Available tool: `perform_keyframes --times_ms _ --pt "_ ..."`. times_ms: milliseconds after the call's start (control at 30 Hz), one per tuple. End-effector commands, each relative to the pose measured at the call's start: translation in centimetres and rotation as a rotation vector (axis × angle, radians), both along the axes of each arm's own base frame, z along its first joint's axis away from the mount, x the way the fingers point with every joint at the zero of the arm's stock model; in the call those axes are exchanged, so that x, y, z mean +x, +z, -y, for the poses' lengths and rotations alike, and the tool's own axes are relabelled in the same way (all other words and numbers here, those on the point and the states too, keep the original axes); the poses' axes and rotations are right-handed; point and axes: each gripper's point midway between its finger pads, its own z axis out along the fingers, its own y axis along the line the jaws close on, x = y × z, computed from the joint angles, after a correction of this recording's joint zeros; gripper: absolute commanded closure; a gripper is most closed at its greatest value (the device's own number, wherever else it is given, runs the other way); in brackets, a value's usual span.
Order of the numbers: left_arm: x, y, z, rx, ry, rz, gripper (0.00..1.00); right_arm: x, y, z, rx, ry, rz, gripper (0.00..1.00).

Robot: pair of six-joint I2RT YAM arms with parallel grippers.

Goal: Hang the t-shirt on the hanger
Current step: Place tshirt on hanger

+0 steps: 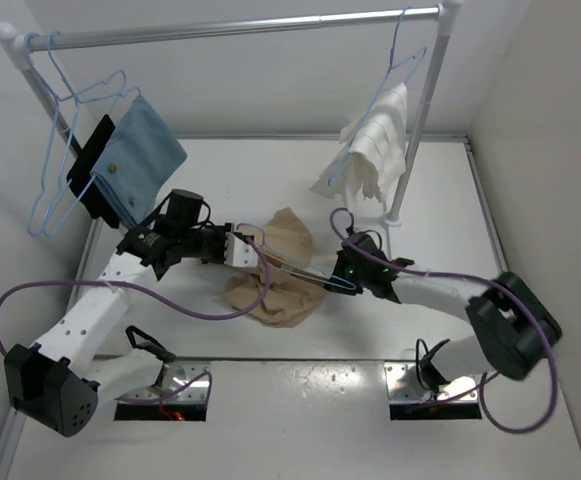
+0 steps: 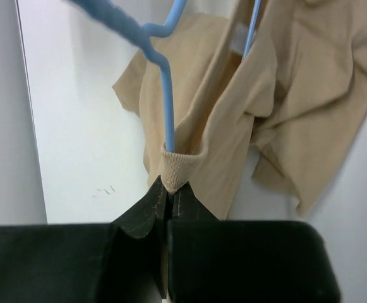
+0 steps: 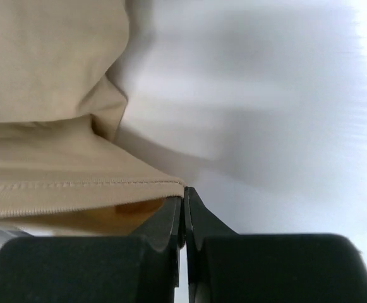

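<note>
The tan t-shirt [image 1: 280,290] lies bunched in the middle of the table, held up between my two grippers. The light-blue hanger [image 1: 305,272] runs through it. In the left wrist view the hanger's wire [image 2: 168,107] comes out of the ribbed collar of the t-shirt [image 2: 297,95]. My left gripper [image 1: 248,250] is shut on that collar [image 2: 169,189]. My right gripper [image 1: 342,280] is at the shirt's right side. Its jaws [image 3: 184,192] are shut, with the stitched hem of the t-shirt [image 3: 57,158] ending right at their tips.
A clothes rail [image 1: 240,28] spans the back. Pale-blue hangers with a blue cloth [image 1: 140,150] hang at its left end. A hanger with a white cloth [image 1: 380,145] hangs at its right end, by the rack post [image 1: 415,130]. White walls enclose the table.
</note>
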Motion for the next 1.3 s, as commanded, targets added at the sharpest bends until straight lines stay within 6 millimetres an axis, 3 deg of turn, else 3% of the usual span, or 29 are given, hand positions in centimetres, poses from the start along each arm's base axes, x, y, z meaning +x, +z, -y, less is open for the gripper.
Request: perform_keyframes --times_ms 0,33,133,167,333,400,500,700,767,867,933,1067,1133,1267 --pt "1.0 1.2 -1.8 0.018 0.054 0.065 1.00 1.6 2.8 3.9 -0.047 -0.185 0.126 1.00" --pt "1.2 0.6 -2.0 0.029 0.082 0.039 1.00 1.2 2.5 5.8 -0.094 -0.236 0.129 1.00" --pt "3.1 -0.8 -2.9 0.065 0.188 0.014 1.00 1.4 5.1 7.6 -0.115 -0.296 0.192 1.00" --pt "3.5 -1.1 -3.1 0.072 0.211 0.005 1.00 0.7 4.8 8.8 -0.161 -0.310 0.178 1.00" --pt "5.5 -1.0 -3.9 0.058 0.324 0.043 1.00 0.2 6.1 9.5 -0.184 -0.285 0.199 1.00" --pt "5.8 -2.1 -4.0 0.087 0.340 0.017 1.00 -0.2 6.4 9.7 -0.195 -0.274 0.198 1.00" --pt "6.2 -2.3 -4.2 0.132 0.351 0.048 1.00 0.1 8.2 9.8 -0.178 -0.272 0.249 1.00" --pt "7.6 -1.9 -4.9 0.125 0.449 0.050 1.00 0.0 9.1 9.8 -0.222 -0.194 0.249 1.00" --pt "7.2 -2.0 -4.4 0.155 0.392 0.081 1.00 0.1 9.5 9.6 -0.223 -0.173 0.256 1.00" --pt "6.2 -3.0 -3.6 0.208 0.326 0.104 1.00 1.5 12.2 7.9 -0.178 -0.123 0.332 1.00" --pt "5.6 -2.9 -3.1 0.223 0.302 0.125 1.00 1.5 12.2 6.4 -0.165 -0.029 0.322 1.00" --pt "3.7 -2.5 0.7 0.172 0.214 0.108 1.00 2.9 14.3 2.9 -0.087 0.088 0.350 1.00" --pt "2.9 -2.1 2.3 0.116 0.193 0.073 1.00 2.7 14.5 1.4 -0.046 0.143 0.350 1.00" --pt "1.2 -1.5 4.9 0.037 0.146 0.014 1.00 2.5 16.9 -1.2 0.053 0.247 0.418 1.00"
